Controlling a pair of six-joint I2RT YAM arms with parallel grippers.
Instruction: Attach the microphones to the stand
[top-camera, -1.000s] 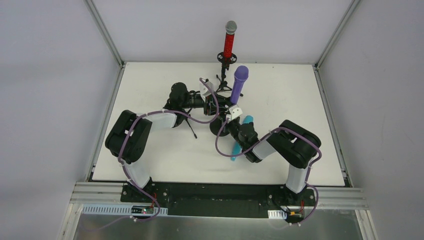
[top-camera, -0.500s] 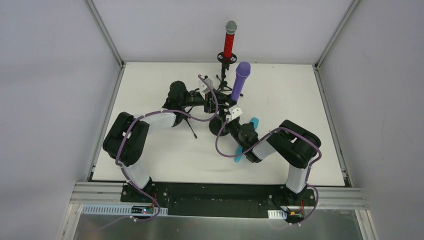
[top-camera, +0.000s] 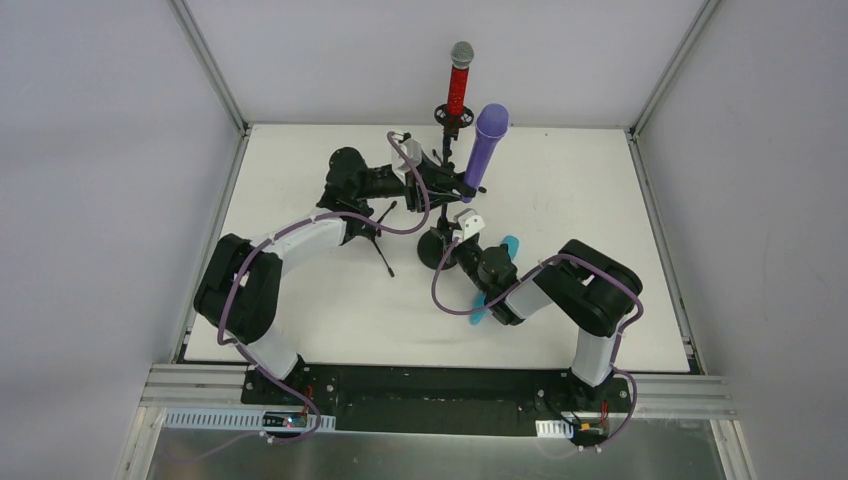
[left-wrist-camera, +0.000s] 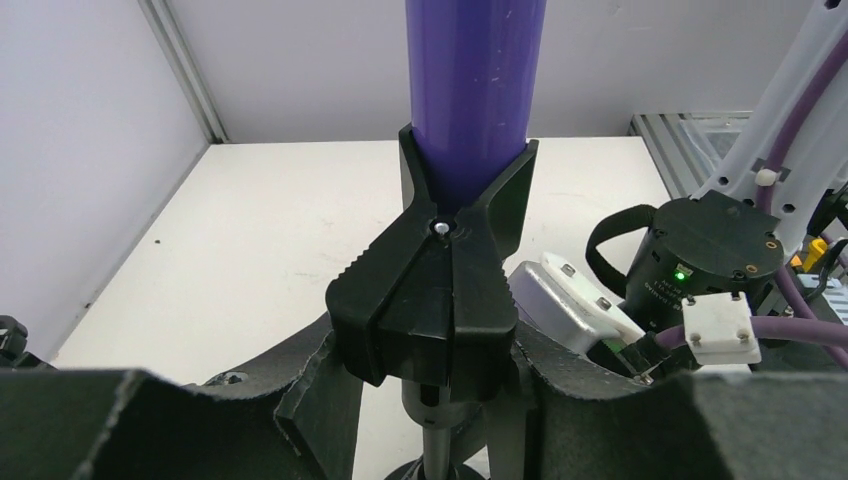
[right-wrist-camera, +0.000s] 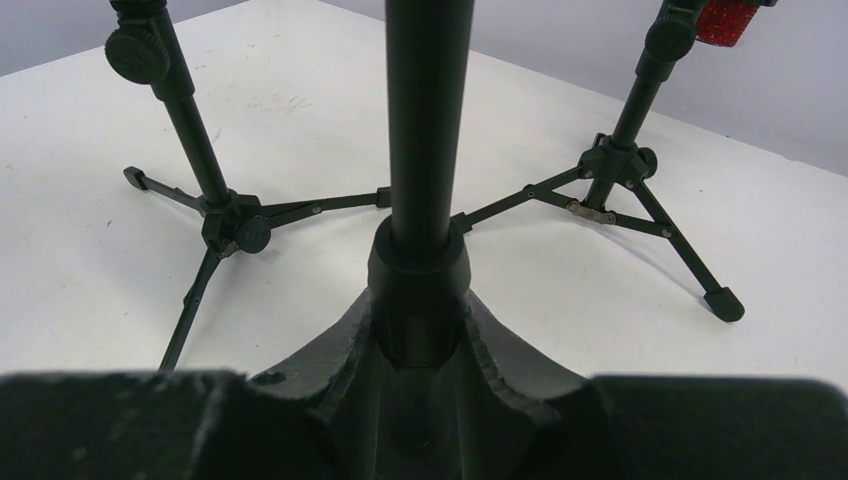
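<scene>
The purple microphone (top-camera: 485, 140) stands upright in the black clip (left-wrist-camera: 440, 290) on top of the round-based stand (top-camera: 437, 252). It fills the top of the left wrist view (left-wrist-camera: 470, 90). My left gripper (top-camera: 432, 180) is shut on the clip's lower part (left-wrist-camera: 440, 400). My right gripper (top-camera: 453, 250) is shut on that stand's pole (right-wrist-camera: 425, 120) just above the base (right-wrist-camera: 420, 330). The red microphone (top-camera: 459, 85) with the silver head sits in a tripod stand at the back. The cyan microphone (top-camera: 508, 245) lies on the table, mostly hidden under my right arm.
An empty black tripod stand (top-camera: 380, 245) stands left of centre under my left arm and shows in the right wrist view (right-wrist-camera: 225, 225). The red microphone's tripod (right-wrist-camera: 615, 170) is close behind the held pole. Grey walls enclose the white table (top-camera: 300, 300).
My left gripper has moved up with the clip, and the purple microphone has risen with it. The cyan microphone shifted a little. The right gripper stayed on the pole.
</scene>
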